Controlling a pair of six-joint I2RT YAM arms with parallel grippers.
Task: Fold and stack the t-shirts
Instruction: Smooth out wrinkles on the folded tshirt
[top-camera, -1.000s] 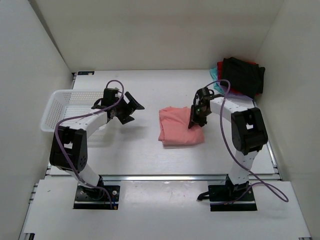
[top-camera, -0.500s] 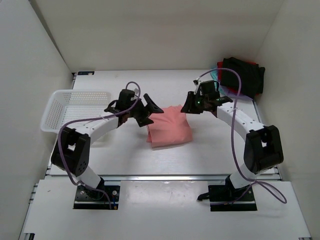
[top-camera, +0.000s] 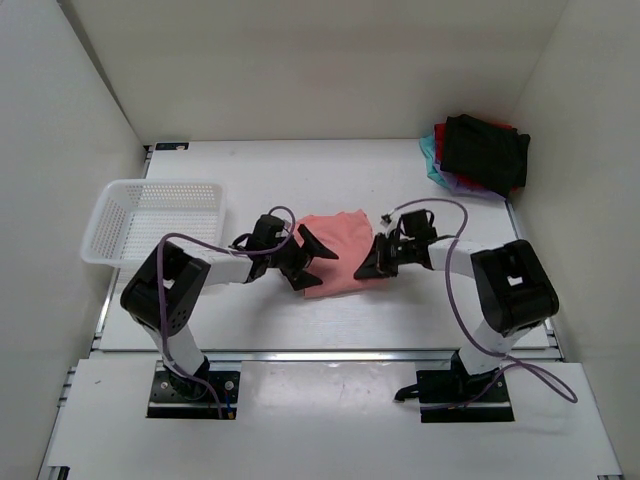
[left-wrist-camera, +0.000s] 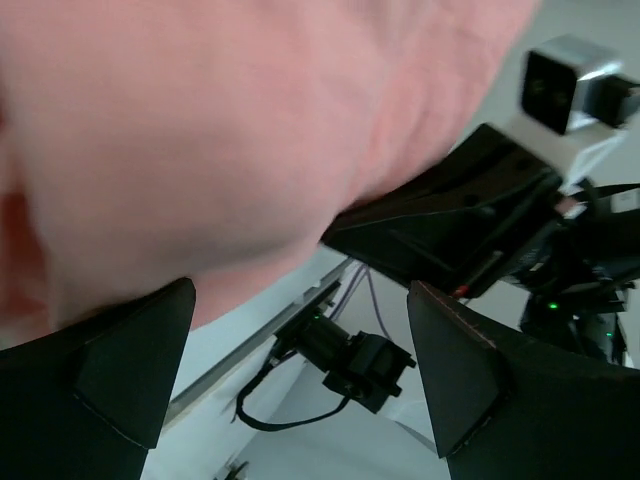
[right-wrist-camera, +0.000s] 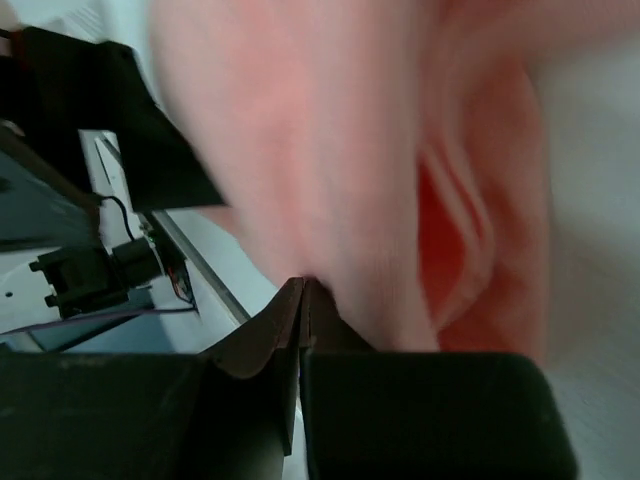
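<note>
- The salmon-pink t-shirt (top-camera: 338, 245) lies on the table (top-camera: 250, 170) as a compact, rumpled, roughly square bundle. It looks folded over at least once, with layered edges showing in the right wrist view.
- Up and to the right of the pink shirt, well apart from it, sits the stack of folded shirts (top-camera: 482, 152). A black one is on top, with red, teal and purple edges peeking out beneath.
- As I judge it, most of the job is done: several shirts are folded and piled. What is left is to finish or tidy the fold on the pink one and carry it over to that pile.
- The left gripper (top-camera: 312, 262) is at the pink shirt's left edge, low to the table, with its jaws spread wide. The cloth fills the space just ahead of its fingers (left-wrist-camera: 130, 370), and nothing is caught between them.
- The right gripper (top-camera: 368, 266) is at the shirt's right edge, so the shirt lies between the two. Its jaws are clenched tight together with the tips against the fabric.
- The right wrist view is too blurred for me to tell whether a pinch of cloth is caught.
- Well to the left of the pink shirt, beyond the left arm, stands the white mesh basket (top-camera: 105, 215).
</note>
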